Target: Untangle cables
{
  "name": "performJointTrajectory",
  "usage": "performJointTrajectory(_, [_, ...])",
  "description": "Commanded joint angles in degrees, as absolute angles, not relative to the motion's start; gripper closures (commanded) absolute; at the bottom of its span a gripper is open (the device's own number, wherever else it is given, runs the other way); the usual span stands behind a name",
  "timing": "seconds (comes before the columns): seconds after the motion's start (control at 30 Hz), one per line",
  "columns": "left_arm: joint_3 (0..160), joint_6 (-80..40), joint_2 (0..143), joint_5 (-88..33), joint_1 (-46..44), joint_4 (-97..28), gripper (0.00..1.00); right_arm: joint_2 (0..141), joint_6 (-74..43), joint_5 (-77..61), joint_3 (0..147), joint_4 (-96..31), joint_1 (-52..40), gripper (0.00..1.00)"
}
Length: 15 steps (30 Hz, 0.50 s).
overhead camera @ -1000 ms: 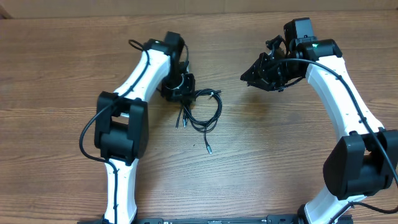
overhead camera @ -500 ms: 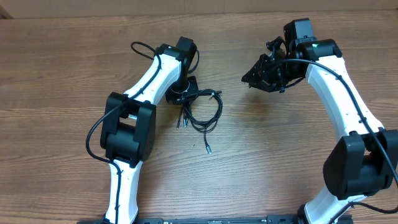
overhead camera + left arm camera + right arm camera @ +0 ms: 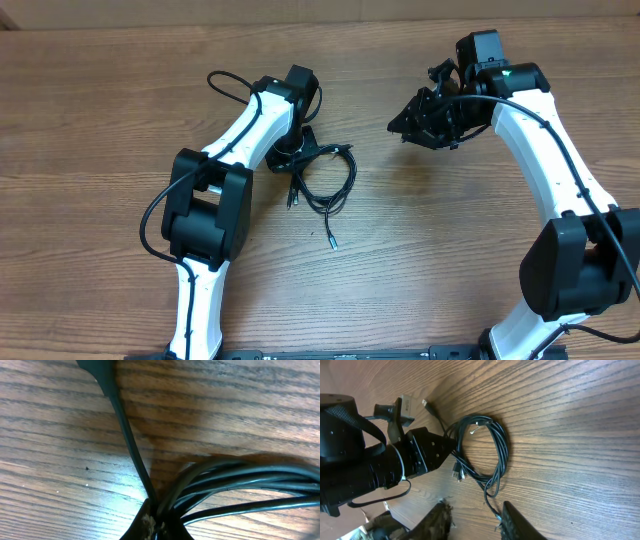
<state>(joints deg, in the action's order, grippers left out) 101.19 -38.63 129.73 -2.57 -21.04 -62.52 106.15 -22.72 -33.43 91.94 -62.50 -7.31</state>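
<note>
Overhead straight down, left wrist very close, right wrist oblique, all sharing cables [image 3: 240, 477]

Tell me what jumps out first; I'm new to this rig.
A coil of thin black cables lies in the middle of the table. The left gripper is clamped on the coil's left edge. The right gripper hangs open off to the right, holding nothing.

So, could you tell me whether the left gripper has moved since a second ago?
Yes. In the overhead view the left gripper has shifted slightly down the image, unlike the right arm, which has not moved, and its jaws now pinch the cables.
</note>
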Motion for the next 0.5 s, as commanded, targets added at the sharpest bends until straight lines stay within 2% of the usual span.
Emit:
performJointTrajectory(0.0, [103.98, -31.86, 127.26, -6.15, -21.02, -63.2, 0.96, 105.97, -22.37, -34.92, 92.25, -61.8, -7.44, 0.72])
performJointTrajectory(0.1, [109.34, -23.86, 122.63, -13.8, -21.02, -63.2, 0.96, 105.97, -19.94, -41.56, 92.29, -60.58, -7.7, 0.73])
performJointTrajectory(0.2, [111.39, -23.79, 116.05, -14.0, -21.08, -60.82, 0.96, 105.97, -19.81, -50.06, 92.27, -57.56, -8.67, 0.71])
performJointTrajectory(0.47, [111.37, -23.83, 113.47, -20.36, -20.49, -59.27, 0.96, 106.24, -33.41, -48.16, 92.23, -51.7, -10.31, 0.72])
